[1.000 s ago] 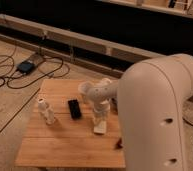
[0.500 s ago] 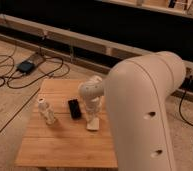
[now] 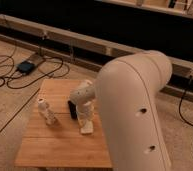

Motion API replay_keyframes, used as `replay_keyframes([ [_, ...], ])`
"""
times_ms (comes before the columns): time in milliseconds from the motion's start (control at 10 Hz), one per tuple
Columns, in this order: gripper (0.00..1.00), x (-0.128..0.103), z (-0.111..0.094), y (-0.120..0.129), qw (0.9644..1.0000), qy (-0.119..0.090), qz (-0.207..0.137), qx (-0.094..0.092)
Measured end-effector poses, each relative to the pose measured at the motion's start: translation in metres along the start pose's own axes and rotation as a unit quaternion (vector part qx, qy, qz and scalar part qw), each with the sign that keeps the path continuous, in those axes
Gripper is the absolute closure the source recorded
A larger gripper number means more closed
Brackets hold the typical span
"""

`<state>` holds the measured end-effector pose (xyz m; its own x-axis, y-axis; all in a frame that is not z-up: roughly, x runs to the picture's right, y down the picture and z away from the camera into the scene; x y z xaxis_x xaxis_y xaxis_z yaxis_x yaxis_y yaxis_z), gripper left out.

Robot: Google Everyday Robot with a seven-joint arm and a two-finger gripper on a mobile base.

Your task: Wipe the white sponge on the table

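Note:
The white sponge (image 3: 87,129) lies flat on the light-brown wooden table (image 3: 60,147), right of the middle. My gripper (image 3: 84,121) reaches down from the pale wrist right onto it and is shut on the sponge's top. The big white arm link fills the right of the view and hides the table's right edge.
A black phone (image 3: 71,109) lies just left of the gripper. An upright white bottle (image 3: 42,105) stands near the table's left side. Cables and a dark box (image 3: 26,66) lie on the floor at the far left.
The gripper and the sponge have slid left across the table top, closer to the black phone. The arm has swung further into view.

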<state>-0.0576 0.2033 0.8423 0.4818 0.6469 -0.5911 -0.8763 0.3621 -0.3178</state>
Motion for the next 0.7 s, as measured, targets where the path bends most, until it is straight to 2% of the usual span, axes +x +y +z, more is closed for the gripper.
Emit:
replay_keyframes([
  [300, 1.00, 0.026, -0.003, 0.022, 0.9996, 0.011, -0.026, -0.008],
  [700, 1.00, 0.067, 0.004, 0.020, 0.9982, 0.043, -0.042, -0.003],
])
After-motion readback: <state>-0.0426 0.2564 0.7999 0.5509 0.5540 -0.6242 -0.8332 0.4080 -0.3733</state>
